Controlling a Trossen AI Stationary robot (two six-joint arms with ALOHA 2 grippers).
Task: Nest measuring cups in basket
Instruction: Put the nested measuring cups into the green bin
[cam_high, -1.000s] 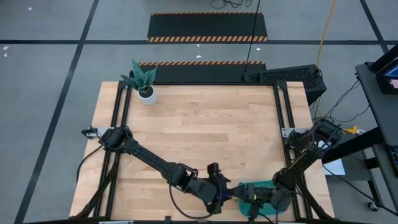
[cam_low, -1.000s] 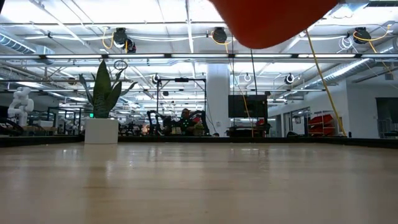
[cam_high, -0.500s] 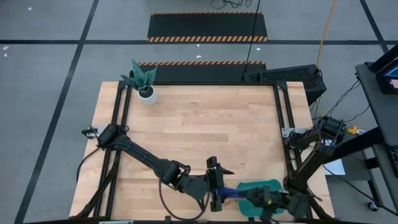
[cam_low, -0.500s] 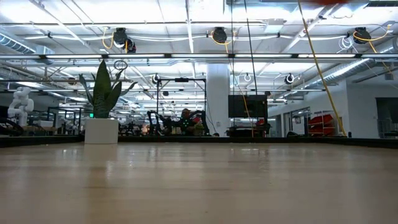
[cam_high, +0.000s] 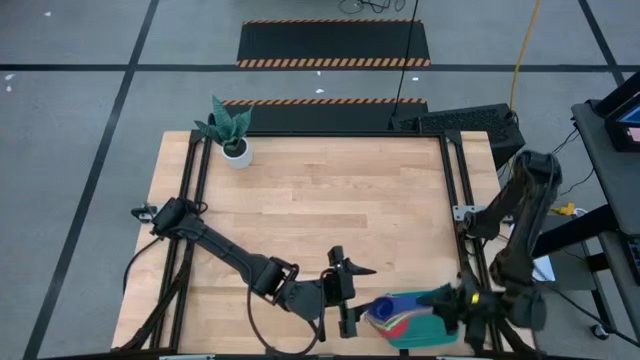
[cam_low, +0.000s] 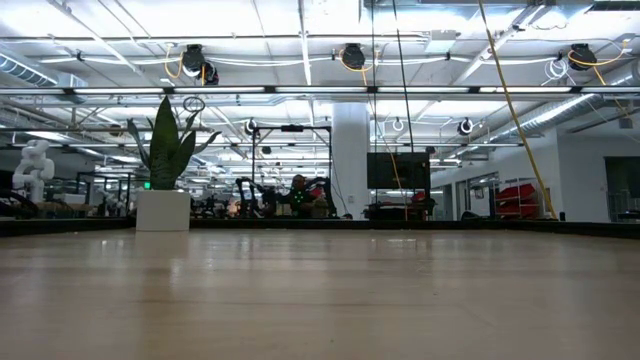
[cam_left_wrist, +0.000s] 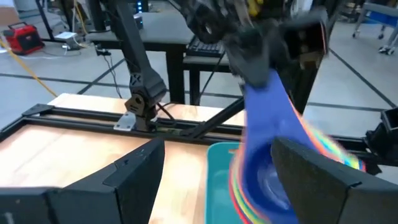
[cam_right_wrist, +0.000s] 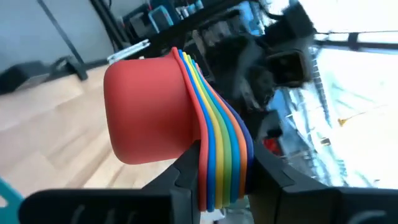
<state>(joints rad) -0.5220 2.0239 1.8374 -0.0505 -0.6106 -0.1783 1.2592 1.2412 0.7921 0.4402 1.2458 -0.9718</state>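
Note:
The measuring cups (cam_high: 385, 310) are nested into one stack, blue innermost in the left wrist view (cam_left_wrist: 264, 177) and red outermost in the right wrist view (cam_right_wrist: 146, 112). The stack is over the left end of the teal basket (cam_high: 422, 330), which stands at the table's near edge. My right gripper (cam_high: 452, 310) is shut on the stack from the basket's right. My left gripper (cam_high: 350, 295) is open just left of the basket (cam_left_wrist: 217, 165) and touches nothing. The low view shows none of these. My right gripper holds the nested cups by their stacked flat handles (cam_right_wrist: 221, 146), pinched together between its two fingers (cam_right_wrist: 183, 171). In the left wrist view the handles slant up to the gripper (cam_left_wrist: 267, 56) and the bowls hang below it over the basket. Whether the stack touches the basket is hidden.
A white plant pot (cam_high: 236, 150) stands at the table's far left corner and also shows in the low view (cam_low: 163, 210). Black frame rails (cam_high: 455, 200) run along the table's sides. Bare wood lies between the pot and the basket.
My right arm has raised its elbow and its gripper has drawn toward the table's right, uncovering the cup stack at the basket's left end. The red cup has left the top of the low view. My left gripper has risen.

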